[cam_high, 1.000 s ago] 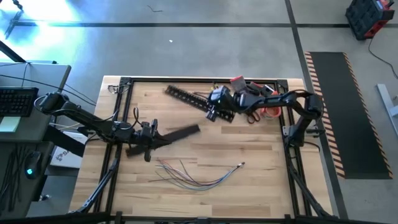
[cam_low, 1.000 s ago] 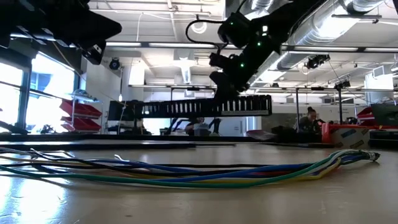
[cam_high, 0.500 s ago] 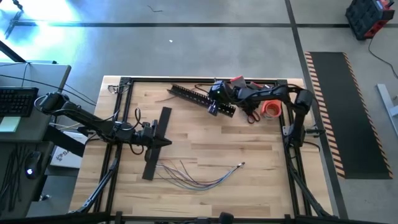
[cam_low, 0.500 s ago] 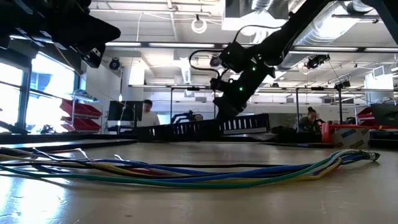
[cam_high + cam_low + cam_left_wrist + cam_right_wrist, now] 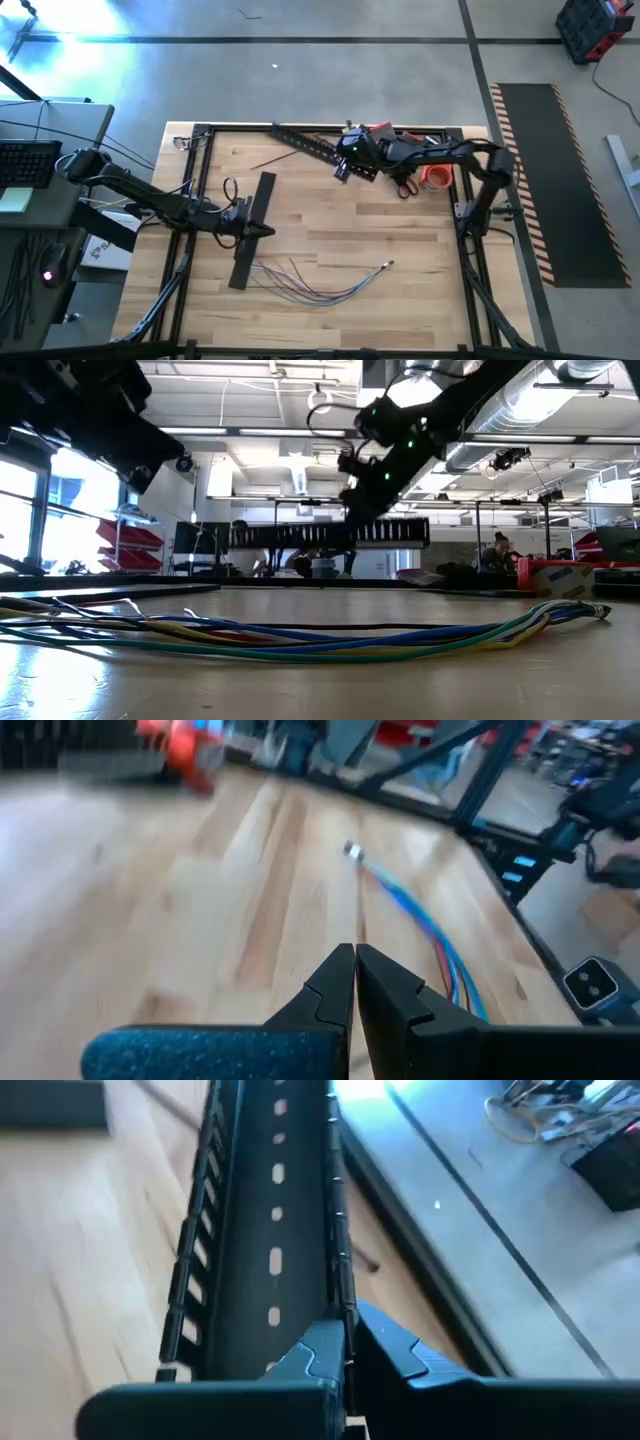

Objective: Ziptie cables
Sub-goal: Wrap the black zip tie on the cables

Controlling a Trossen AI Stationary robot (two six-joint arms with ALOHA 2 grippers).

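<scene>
Wood surface (image 5: pixel 400 250): right end effector (image 5: pixel 345 160) clamped on comb-toothed channel (image 5: pixel 305 143), left end effector (image 5: pixel 245 215) together on nothing above black strip (image 5: pixel 250 245); the channel could drop onto loose cables (image 5: pixel 320 280), scattering them.

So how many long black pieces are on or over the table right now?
2. The comb-toothed channel is held by the right gripper near the far edge; the flat strip lies by the left gripper.

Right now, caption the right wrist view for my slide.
Right gripper clamps the comb-toothed channel's side wall above the wooden table.
</scene>
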